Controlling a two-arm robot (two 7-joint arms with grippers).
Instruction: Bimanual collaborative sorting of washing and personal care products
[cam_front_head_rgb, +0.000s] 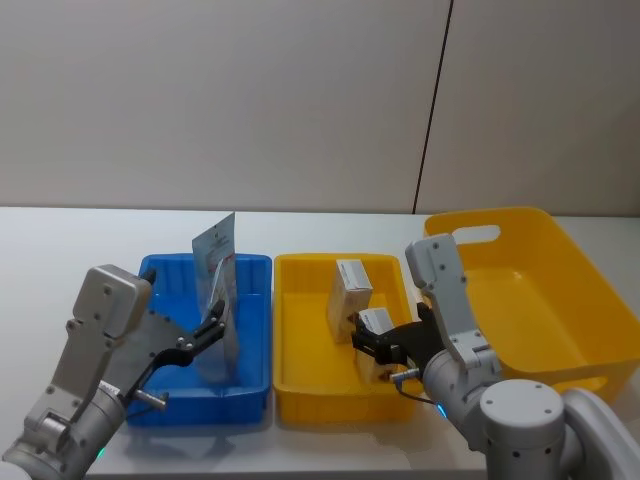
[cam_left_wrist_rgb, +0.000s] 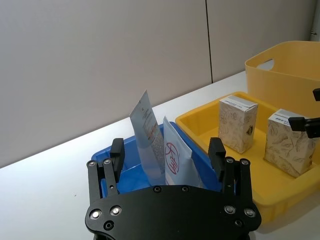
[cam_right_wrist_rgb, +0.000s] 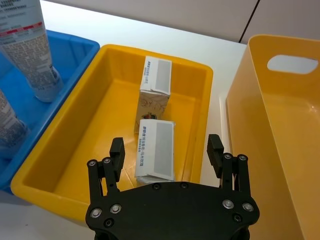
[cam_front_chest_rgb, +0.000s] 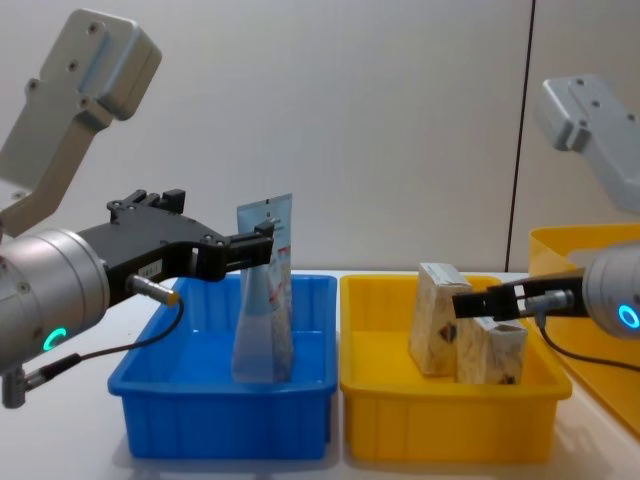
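Tubes (cam_left_wrist_rgb: 149, 131) red-white print, unreadable; cartons (cam_right_wrist_rgb: 156, 150) white labels, illegible

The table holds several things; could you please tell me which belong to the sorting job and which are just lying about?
Job: two light-blue squeeze tubes standing in the blue bin; two beige cartons in the small yellow bin; left claw, open at the tubes; right claw, open by the cartons; large yellow basket with a handle slot.
Lying about: white table.

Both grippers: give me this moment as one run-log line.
left gripper open, at tubes standing in blue bin | right gripper open, at near carton in yellow tray | nothing held
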